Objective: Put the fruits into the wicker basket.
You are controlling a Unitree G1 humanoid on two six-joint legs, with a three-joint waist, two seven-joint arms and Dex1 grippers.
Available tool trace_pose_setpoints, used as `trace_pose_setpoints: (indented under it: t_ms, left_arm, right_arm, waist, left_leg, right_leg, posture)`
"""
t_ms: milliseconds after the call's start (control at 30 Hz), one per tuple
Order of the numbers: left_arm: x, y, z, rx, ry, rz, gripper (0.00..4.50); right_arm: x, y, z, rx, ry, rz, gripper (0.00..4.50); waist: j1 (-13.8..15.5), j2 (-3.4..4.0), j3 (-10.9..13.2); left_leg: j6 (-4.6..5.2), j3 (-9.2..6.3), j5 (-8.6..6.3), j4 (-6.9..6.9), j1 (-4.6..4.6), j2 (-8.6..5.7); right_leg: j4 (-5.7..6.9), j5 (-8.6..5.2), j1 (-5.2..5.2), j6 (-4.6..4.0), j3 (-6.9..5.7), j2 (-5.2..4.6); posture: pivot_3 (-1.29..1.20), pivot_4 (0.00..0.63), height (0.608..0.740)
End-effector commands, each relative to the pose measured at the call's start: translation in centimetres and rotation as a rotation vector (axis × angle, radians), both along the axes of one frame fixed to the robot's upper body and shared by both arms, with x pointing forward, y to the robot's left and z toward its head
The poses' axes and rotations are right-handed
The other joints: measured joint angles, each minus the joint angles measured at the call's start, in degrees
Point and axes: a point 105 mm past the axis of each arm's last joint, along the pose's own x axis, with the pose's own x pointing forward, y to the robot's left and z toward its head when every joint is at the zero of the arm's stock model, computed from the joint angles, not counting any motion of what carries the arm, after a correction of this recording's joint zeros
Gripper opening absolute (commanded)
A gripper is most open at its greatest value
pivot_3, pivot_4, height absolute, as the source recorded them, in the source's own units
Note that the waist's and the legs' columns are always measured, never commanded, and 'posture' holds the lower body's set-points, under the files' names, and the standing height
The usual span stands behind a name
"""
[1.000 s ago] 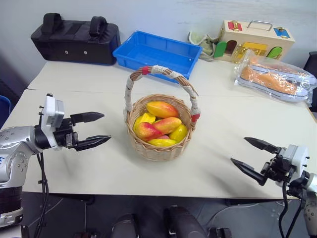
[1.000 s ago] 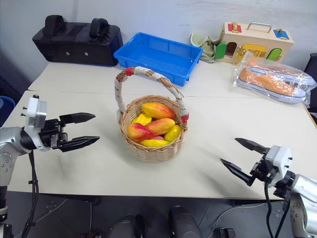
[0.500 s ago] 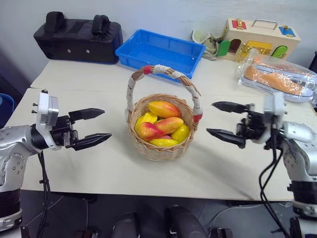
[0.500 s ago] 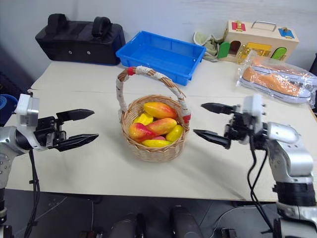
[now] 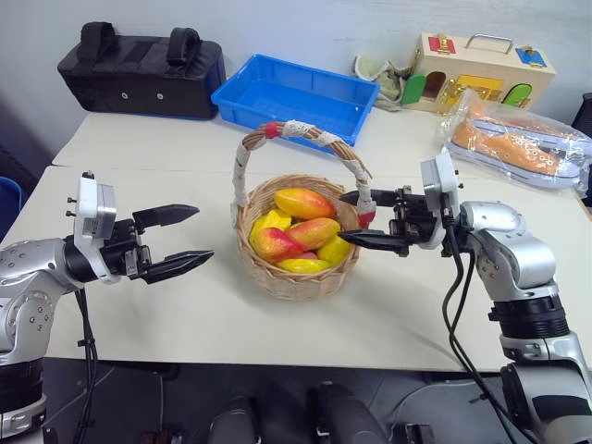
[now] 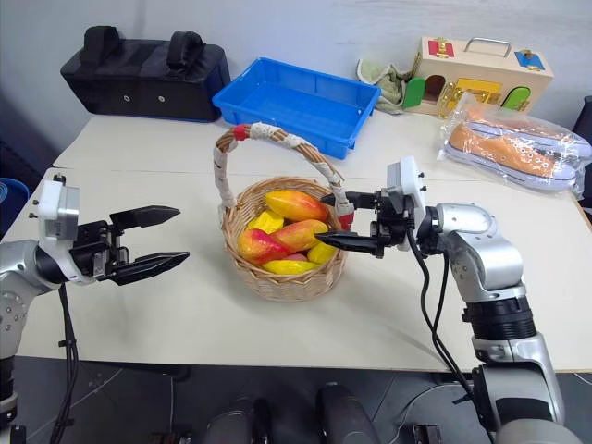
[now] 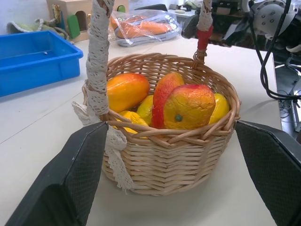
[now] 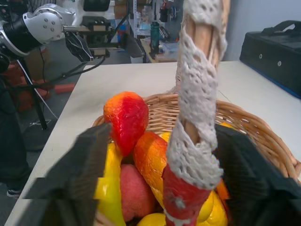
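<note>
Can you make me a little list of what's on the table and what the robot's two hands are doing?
basket: wicker basket mid-table, holding the fruits
left gripper: open, beside the basket, apart from it
right gripper: fingers either side of the handle's red-banded base; touching or not, cannot tell
behind: blue tray, black bag, wooden toy house
right side: wrapped orange shoes

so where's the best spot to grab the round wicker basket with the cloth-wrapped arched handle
Probably the round tan wicker basket's cloth-wrapped arched handle, at its base on the robot's right, by the red band. The right end effector already straddles that upright strut from the side, and the heaped glossy yellow-red toy fruits leave little rim to pinch.
</note>
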Motion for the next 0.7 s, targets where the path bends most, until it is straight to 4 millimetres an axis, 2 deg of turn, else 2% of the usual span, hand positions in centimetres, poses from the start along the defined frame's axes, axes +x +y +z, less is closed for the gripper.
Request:
trace_pose_setpoints:
  t_ms: [33,167,233,400,567,700]
  left_arm:
    - [-0.3,-0.3,0.7,0.017,-0.041,-0.021,4.5]
    - [-0.3,-0.8,0.6,0.016,-0.041,-0.033,4.5]
    - [-0.3,-1.0,0.4,0.012,-0.036,-0.044,4.5]
    - [-0.1,-1.6,0.1,-0.004,-0.03,-0.062,4.5]
    - [1.1,-2.0,-0.3,-0.02,-0.019,-0.097,4.5]
    - [2.2,-2.6,-0.1,-0.029,-0.032,-0.133,4.5]
  right_arm:
    - [-0.1,-0.1,1.0,0.024,-0.046,0.02,2.02]
    - [-0.5,-0.5,1.3,0.042,-0.04,0.028,0.61]
    - [-1.0,-1.1,1.5,0.049,-0.048,0.02,0.25]
    - [-2.3,-3.7,3.7,0.177,-0.086,-0.1,0.25]
    - [-4.1,-9.4,4.1,0.205,-0.139,-0.462,0.25]
    - [-5.2,-13.2,3.1,0.192,-0.17,-0.711,0.25]
  waist:
    - [0.0,0.0,0.0]
    - [0.0,0.0,0.0]
    - [0.0,0.0,0.0]
    - [0.3,0.0,0.0]
    - [0.9,0.0,0.0]
    - [1.3,0.0,0.0]
  left_leg:
    - [0.0,0.0,0.0,0.0,0.0,0.0]
    - [0.0,0.0,0.0,-0.01,0.0,0.0]
    - [0.0,0.0,0.0,-0.01,0.0,0.0]
    - [0.0,-0.06,-0.01,-0.05,-0.06,0.0]
    - [-0.01,-0.11,-0.01,-0.05,-0.1,-0.01]
    - [-0.01,-0.05,-0.01,-0.04,-0.1,-0.02]
  right_leg:
    - [0.0,0.0,0.0,0.0,0.0,0.0]
    - [0.0,0.0,0.0,0.0,0.0,0.0]
    - [0.01,0.0,0.0,0.0,0.0,0.0]
    - [-0.04,0.0,-0.02,0.01,-0.01,0.0]
    - [-0.13,0.0,0.01,0.02,0.0,0.02]
    - [-0.16,0.0,0.02,0.02,0.06,0.04]
  posture:
    - [0.0,0.15,0.74]
    - [0.0,0.15,0.74]
    - [0.0,0.15,0.74]
    - [0.0,0.15,0.74]
    - [0.0,0.15,0.74]
    - [0.0,0.15,0.74]
